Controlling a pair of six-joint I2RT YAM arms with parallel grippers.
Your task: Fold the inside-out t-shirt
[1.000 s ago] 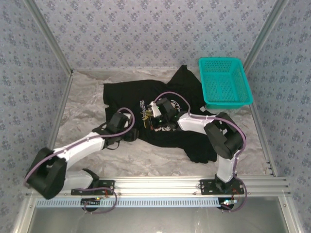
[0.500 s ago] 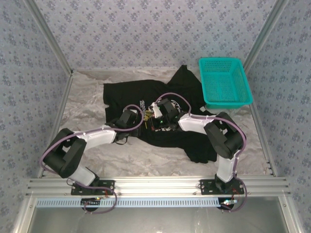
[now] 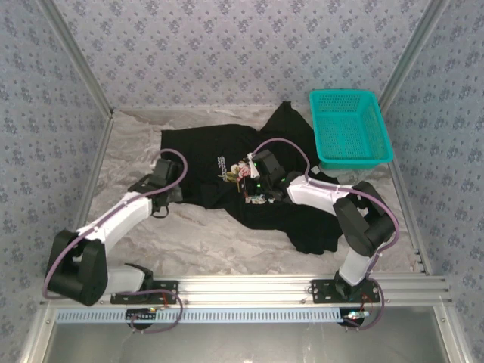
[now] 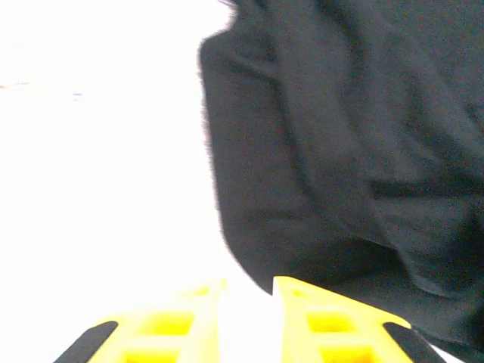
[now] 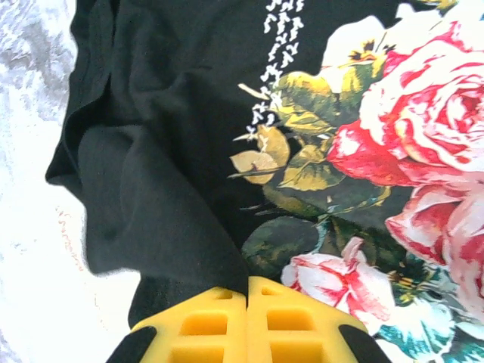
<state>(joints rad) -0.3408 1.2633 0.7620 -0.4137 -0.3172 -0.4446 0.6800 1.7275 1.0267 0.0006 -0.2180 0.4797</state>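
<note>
Two grippers attend the inside-out t-shirt, crumpled mid-way across the table, its long axis running back-left to front-right. Our right gripper, fingers pressed together, sits at a fold beside the floral print, probably to anchor it. Our left gripper, fingers narrowly apart, sits at the shirt's left edge.

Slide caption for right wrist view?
Yellow-fingered right gripper shut on a fold of the black cloth t-shirt, pink-white-green floral print toward the camera.
</note>
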